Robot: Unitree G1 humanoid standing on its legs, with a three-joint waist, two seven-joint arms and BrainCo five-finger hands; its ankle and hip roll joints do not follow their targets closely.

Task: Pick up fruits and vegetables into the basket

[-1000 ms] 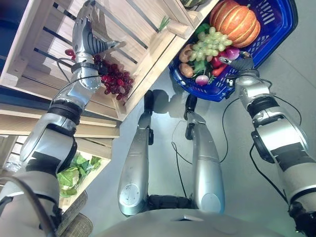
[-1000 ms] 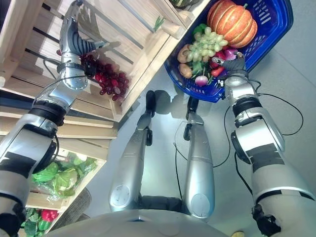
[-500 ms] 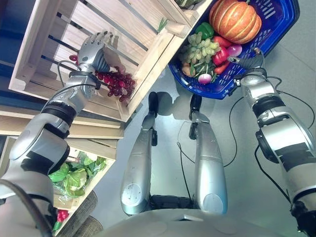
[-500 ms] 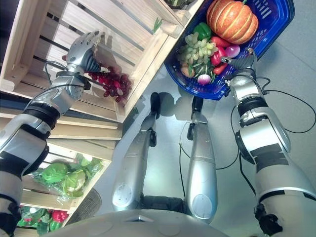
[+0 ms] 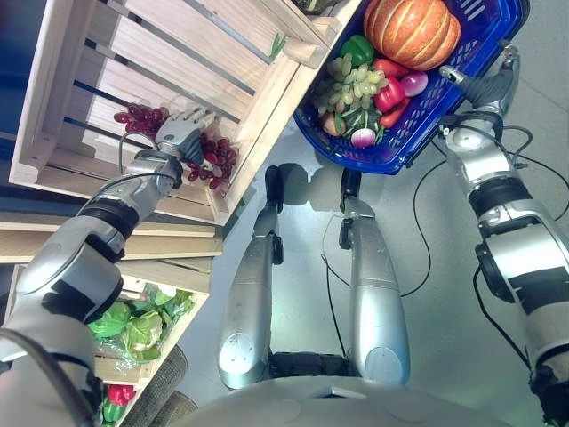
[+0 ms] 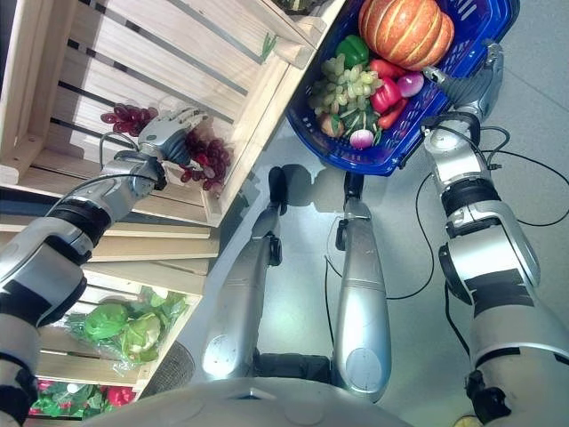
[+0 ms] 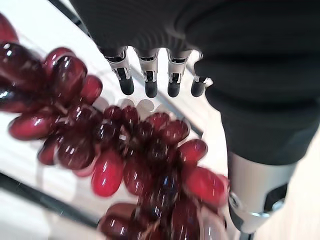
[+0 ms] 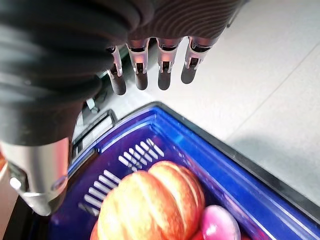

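The left hand (image 5: 180,135) rests over the red grapes (image 5: 213,153) in the wooden crate (image 5: 178,62) at 10 o'clock, fingers straight above the bunch, not closed on it. At 1 o'clock the right hand (image 5: 484,84) hangs by the blue basket (image 5: 484,49), fingers relaxed, grasping nothing. Inside lie a pumpkin (image 5: 411,28) and green grapes (image 5: 348,82).

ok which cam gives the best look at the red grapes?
The left wrist view: the red grapes show from very close, single berries clear, just past the left hand and its straight fingers. Both eye views show them as a small dark-red bunch in the wooden crate, partly covered by that hand.
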